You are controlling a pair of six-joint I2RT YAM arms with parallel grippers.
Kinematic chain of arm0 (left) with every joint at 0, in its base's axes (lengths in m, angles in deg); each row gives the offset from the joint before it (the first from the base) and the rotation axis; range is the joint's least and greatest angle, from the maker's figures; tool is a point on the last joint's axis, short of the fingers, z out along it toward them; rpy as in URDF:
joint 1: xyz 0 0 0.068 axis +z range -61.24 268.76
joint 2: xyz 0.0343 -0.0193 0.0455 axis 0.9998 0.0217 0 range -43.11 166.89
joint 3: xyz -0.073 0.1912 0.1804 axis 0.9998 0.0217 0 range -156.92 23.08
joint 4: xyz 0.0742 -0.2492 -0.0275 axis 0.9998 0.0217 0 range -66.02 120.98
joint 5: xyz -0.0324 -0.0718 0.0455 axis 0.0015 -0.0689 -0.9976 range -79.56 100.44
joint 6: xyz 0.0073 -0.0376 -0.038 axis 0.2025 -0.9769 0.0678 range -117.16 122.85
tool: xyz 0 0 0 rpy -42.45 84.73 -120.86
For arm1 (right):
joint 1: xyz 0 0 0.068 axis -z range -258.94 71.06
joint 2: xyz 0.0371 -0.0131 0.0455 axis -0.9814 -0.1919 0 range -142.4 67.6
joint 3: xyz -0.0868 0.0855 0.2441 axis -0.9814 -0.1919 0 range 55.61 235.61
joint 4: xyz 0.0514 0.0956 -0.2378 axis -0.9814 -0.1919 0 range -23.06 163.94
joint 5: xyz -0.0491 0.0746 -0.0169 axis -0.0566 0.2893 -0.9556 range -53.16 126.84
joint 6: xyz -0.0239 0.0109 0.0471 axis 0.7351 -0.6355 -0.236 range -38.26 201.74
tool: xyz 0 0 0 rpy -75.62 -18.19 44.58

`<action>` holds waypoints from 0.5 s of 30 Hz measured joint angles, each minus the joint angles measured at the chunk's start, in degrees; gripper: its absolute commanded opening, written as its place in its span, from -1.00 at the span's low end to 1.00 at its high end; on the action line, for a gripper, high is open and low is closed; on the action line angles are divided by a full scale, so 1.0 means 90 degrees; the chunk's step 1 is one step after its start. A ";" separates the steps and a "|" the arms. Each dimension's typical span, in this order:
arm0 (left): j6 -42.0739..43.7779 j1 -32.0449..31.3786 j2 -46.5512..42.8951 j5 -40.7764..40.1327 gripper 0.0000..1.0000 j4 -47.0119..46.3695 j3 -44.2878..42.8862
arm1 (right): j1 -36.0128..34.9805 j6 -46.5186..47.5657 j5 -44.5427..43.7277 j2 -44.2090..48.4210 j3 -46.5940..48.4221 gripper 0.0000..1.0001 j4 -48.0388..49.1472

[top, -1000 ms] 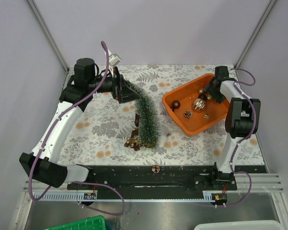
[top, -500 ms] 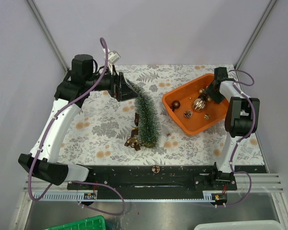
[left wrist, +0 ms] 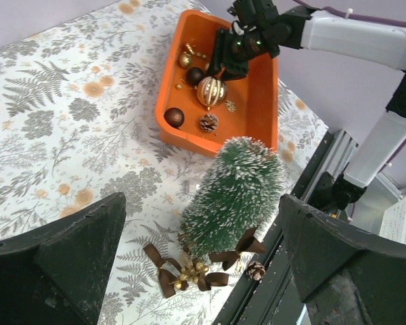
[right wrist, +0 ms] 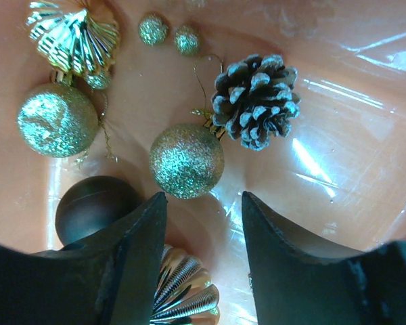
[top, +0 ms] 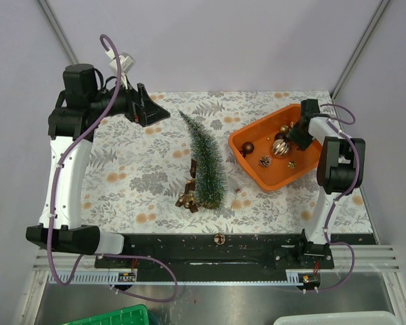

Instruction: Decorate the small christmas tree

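Observation:
The small christmas tree (top: 206, 166), green with frosty tips, is on the patterned table, tip up and wide end down. It also shows in the left wrist view (left wrist: 237, 193). It stands upright. My left gripper (top: 149, 112) is open and empty, well off to the tree's far left (left wrist: 201, 198). My right gripper (top: 296, 132) is open inside the orange tray (top: 257, 177). A gold glitter ball (right wrist: 187, 160) lies just ahead of its jaws (right wrist: 203, 196), not between them.
The tray (right wrist: 325, 169) also holds a pine cone (right wrist: 256, 101), a dark ball (right wrist: 95, 206) and ribbed gold ornaments (right wrist: 183, 291). Brown bows with gold beads (top: 187, 198) lie by the tree's wide end. A pine cone (top: 219, 238) sits on the black rail.
My left gripper has moved away from the tree's tip and pulled back up to the far left. The tree has stayed put. The right gripper has hardly moved.

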 measured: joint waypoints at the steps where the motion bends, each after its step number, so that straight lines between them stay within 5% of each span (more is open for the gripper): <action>1: 0.0012 0.0114 0.0000 0.0010 0.98 0.0007 -0.0002 | 0.0000 -0.0002 0.0019 0.0000 -0.0029 0.03 0.0000; 6: 0.0068 0.0379 -0.0015 0.0041 0.98 0.0000 0.0022 | 0.0000 -0.0007 0.0036 0.0000 -0.0070 -0.09 0.0005; 11: 0.0138 0.0459 -0.0199 0.0061 0.98 -0.0022 0.0277 | 0.0000 0.0019 -0.0044 0.0000 -0.0070 0.26 0.0022; 15: 0.0185 0.0520 -0.0398 0.0107 0.98 -0.0036 0.0551 | 0.0000 0.0085 -0.0114 0.0000 -0.0036 0.30 -0.0002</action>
